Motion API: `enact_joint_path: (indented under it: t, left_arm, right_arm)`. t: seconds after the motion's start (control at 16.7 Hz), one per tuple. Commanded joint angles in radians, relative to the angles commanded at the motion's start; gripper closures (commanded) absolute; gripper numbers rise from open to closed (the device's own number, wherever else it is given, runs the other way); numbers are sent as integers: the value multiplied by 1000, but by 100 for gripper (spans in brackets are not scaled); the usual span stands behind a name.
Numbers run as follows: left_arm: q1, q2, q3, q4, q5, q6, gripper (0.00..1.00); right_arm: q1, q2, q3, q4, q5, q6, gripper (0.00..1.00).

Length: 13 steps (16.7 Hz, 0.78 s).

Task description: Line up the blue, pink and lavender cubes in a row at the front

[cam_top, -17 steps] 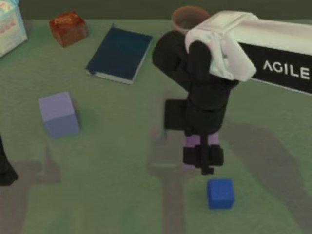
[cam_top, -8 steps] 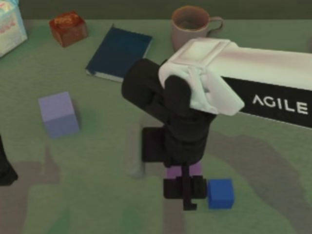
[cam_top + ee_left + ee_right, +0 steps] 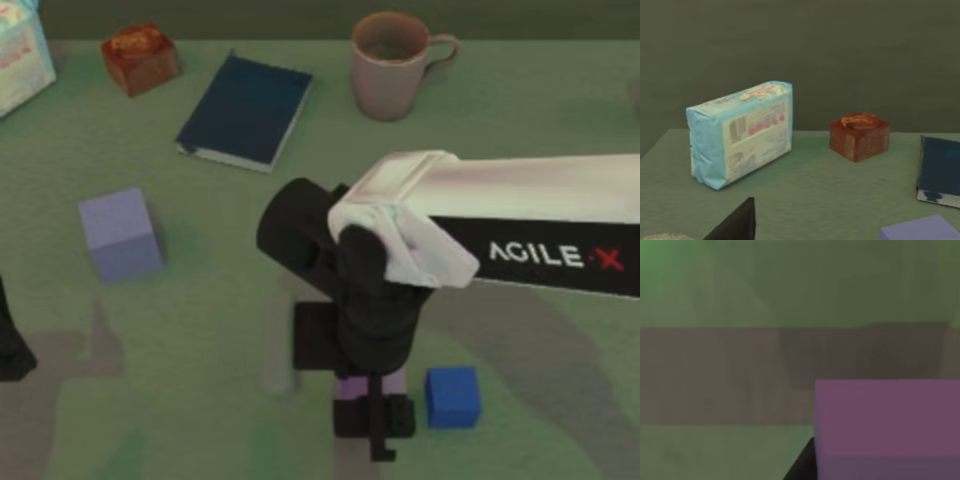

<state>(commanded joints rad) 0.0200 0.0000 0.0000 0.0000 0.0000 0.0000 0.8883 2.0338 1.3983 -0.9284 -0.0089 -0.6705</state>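
Pink cube (image 3: pixel 371 383), only a sliver visible under the arm in the top view, sits clamped in the right gripper (image 3: pixel 372 425) at the front of the table, just left of the blue cube (image 3: pixel 452 397). The right wrist view shows the pink cube (image 3: pixel 887 427) filling the near corner w/ green table beyond. Judged step: placing the second block of the row, blue apparently already in position. Next move prob. calls for setting pink down level w/ blue, a small gap kept so the fingers don't nudge blue, then letting go and lifting straight up.

Lavender cube (image 3: pixel 120 233) stands well apart on the left side of the table (image 3: pixel 200 340), not yet in the row; its top corner shows in the left wrist view (image 3: pixel 922 229). Left gripper (image 3: pixel 10 345) parked at the left edge, mostly cut off; can't tell whether it's apart or together.

Hard to make out: whether pink touches the table or hangs just above it, and the exact gap to blue, both masked by the arm.

Back of table: navy book (image 3: pixel 245 108), mug (image 3: pixel 390 63), reddish box (image 3: pixel 139 57), pale blue packet (image 3: pixel 740 132).
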Motion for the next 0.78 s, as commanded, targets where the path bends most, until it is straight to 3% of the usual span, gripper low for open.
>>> enact_joint_path:
  t: [0.36,0.78]
  left_arm:
    - [0,0,0,0,0,0,0]
    - [0,0,0,0,0,0,0]
  right_arm:
    - [2,13,-30,37,1,0,100]
    - [2,13,-30,37,1,0,47]
